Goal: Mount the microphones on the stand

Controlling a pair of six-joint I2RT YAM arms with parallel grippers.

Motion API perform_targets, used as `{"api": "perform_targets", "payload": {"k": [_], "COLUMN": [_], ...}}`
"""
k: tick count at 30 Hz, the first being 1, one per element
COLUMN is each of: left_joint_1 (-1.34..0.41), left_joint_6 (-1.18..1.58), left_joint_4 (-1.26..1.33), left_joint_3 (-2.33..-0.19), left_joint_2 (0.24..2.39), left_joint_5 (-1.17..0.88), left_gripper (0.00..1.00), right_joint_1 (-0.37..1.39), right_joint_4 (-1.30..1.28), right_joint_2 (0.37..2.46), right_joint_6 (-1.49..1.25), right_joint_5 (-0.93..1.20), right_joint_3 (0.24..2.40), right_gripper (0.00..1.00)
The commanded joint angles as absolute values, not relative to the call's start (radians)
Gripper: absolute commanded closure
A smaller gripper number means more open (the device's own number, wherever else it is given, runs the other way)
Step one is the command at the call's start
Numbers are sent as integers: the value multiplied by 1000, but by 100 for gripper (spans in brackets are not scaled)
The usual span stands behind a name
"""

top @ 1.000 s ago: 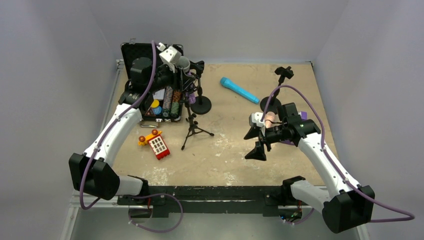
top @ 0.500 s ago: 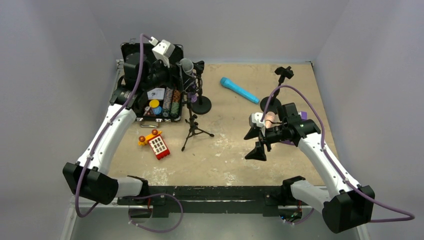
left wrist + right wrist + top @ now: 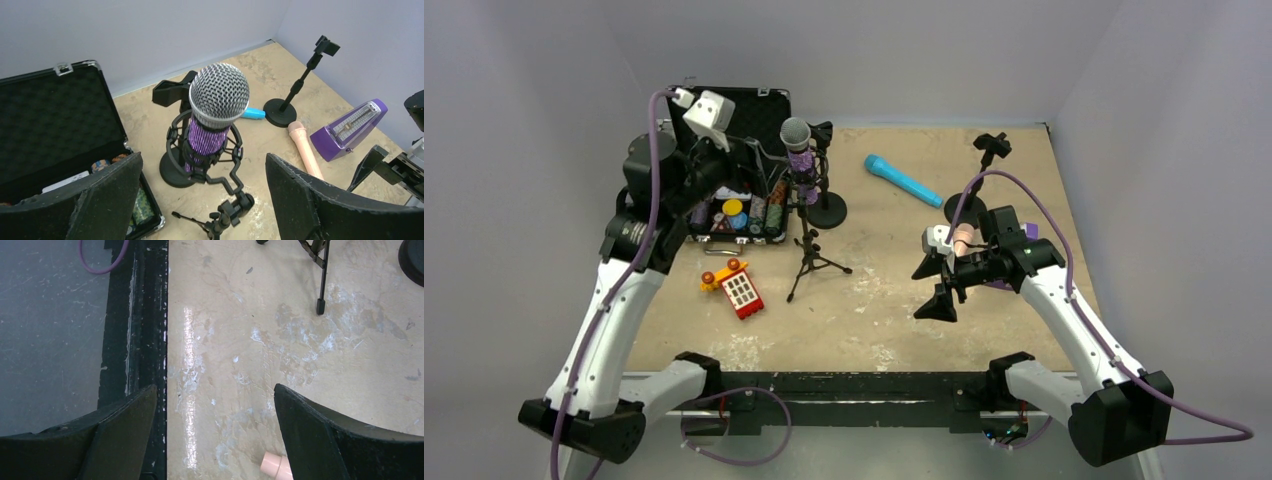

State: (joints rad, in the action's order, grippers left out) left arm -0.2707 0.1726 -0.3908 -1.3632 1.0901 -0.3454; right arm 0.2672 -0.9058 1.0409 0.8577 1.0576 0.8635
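The purple microphone (image 3: 218,107), glittery with a silver mesh head, sits upright in the tripod stand (image 3: 806,240). The left gripper (image 3: 202,156), spread wide and empty, has backed off it since a second ago. The right gripper (image 3: 214,387) gapes wide, unmoved.

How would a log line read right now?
purple microphone: upright in stand | left gripper: open | right gripper: open | pink microphone, blue microphone: on table

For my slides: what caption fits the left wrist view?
Purple microphone upright in its shock mount, left gripper open facing it, pink microphone lying beyond.
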Motion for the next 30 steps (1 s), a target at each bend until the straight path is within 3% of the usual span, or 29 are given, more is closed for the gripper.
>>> {"api": "perform_targets", "payload": {"k": [1,14,23,30], "left_joint_1": [-270,-270,-270,-270], "left_joint_6": [172,243,328,286], "left_joint_4": [-431,-569,-619,-660], "left_joint_3": [-1289,-1020,-825,-794], "left_joint_2": [966,573,361,314], "left_joint_5": [-258,-180,-213,-248], "left_gripper": [3,1,1,1], "right_joint_1": [264,262,260,251], "right_joint_4": [-911,-932,-1049,-1132], "right_joint_2": [1034,947,928,975], "right_joint_6": [880,881,864,834], "right_joint_5": [1066,997,912,941], "right_joint_3": [868,906,1126,1285], "right_gripper": [10,9,8,8]}}
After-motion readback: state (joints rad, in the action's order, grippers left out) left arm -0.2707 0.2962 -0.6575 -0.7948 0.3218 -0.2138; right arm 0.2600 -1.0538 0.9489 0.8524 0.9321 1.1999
